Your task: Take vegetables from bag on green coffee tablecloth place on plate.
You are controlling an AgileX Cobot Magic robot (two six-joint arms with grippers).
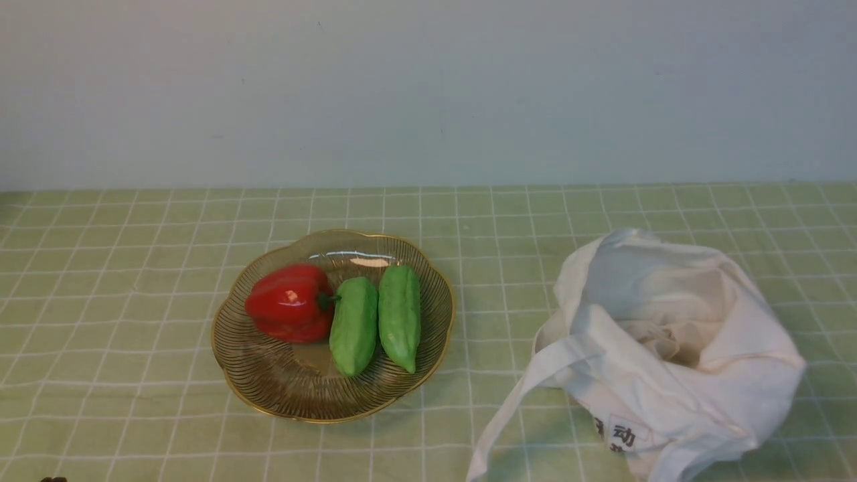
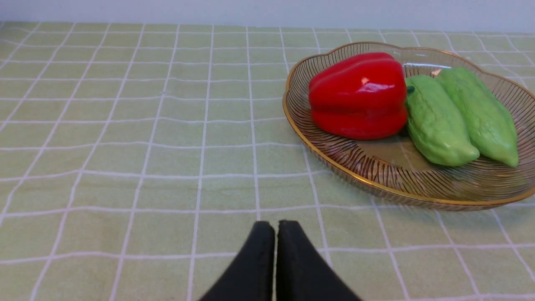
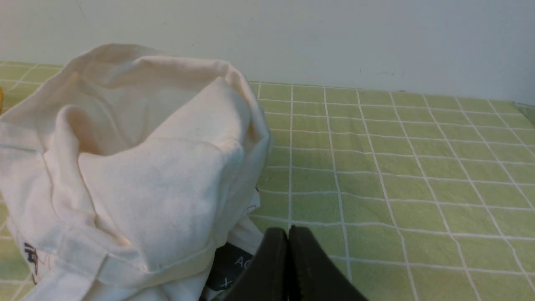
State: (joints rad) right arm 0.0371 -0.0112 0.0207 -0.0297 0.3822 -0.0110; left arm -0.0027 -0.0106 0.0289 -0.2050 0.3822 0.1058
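While fingers (image 2: pixel 276 234) close, pepper (image 2: pixel 358 95) plated beyond

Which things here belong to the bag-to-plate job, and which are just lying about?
Belongs to the job:
- red bell pepper, on the plate
- two green gourds, on the plate beside it
- plate
- white bag
- green checked tablecloth
- left pincer and right pincer, both shut, holding nothing

Lying about:
- nothing visible

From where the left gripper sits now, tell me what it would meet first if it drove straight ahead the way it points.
Probably nothing soon. The left gripper, jaws shut, points across bare green tablecloth toward the back wall. The plate with the red pepper lies off to one side of that line, though depth is hard to judge.
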